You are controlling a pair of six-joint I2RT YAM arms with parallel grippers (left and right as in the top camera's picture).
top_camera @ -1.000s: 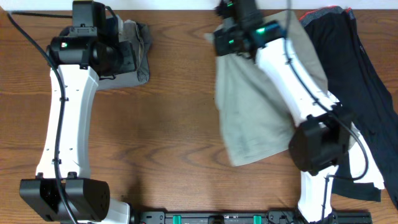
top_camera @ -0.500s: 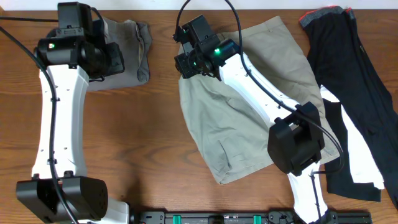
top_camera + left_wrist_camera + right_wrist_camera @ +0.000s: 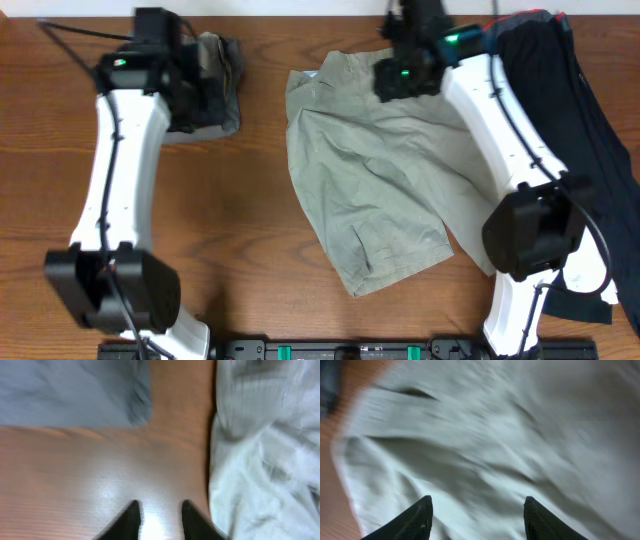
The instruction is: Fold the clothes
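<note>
Arms outstretched: your right gripper point(image 3: 477, 499), wide and empty, hovers over light khaki cotton shorts point(image 3: 370, 190) at 12 o'clock; left gripper point(image 3: 160, 502), narrowly parted, beside grey shorts point(image 3: 228, 100) at 11 o'clock.

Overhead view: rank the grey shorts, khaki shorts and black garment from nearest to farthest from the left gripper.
1. Grey shorts, right by the left gripper, top left.
2. Khaki shorts, mid-table.
3. Black garment, far right edge.
</note>
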